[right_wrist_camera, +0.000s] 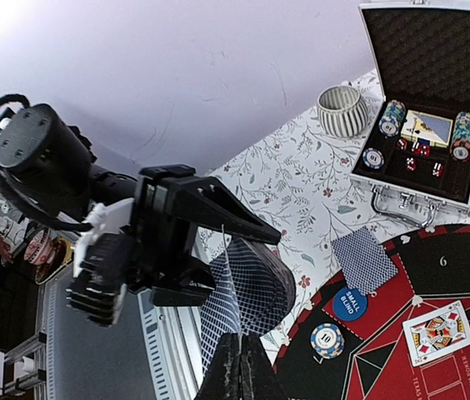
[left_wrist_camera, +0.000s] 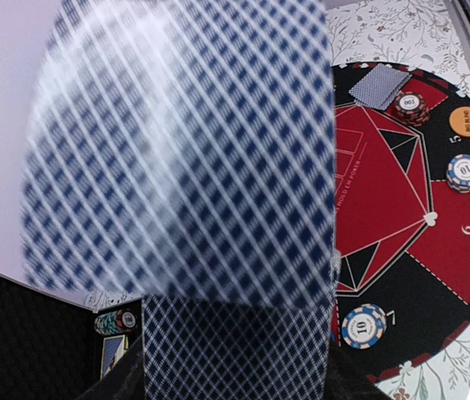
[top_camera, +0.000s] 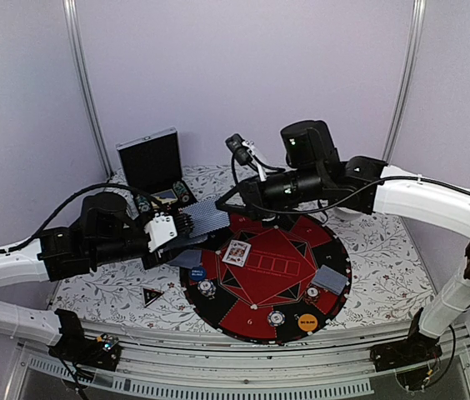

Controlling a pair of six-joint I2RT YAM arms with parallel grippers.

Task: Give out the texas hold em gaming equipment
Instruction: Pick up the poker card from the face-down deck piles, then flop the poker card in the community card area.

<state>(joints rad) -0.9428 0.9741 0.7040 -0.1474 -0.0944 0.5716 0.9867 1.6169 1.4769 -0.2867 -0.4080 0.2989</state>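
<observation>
Over the mat's (top_camera: 335, 250) upper-left edge we see the left pincer (top_camera: 183, 225), half open, clamping the deck (top_camera: 210, 218). The right pincer (right_wrist_camera: 237, 343), bottom centre of its view, is closed, seemingly on one card (right_wrist_camera: 225, 292).

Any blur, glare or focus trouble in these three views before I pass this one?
Left wrist: the cards fill most of the frame, upper part smeared with blur, while the mat and chips beside them stay sharp. Right wrist: top-left wall washed out white, the rest crisp. Top external: evenly lit, slightly soft, no glare.
</observation>
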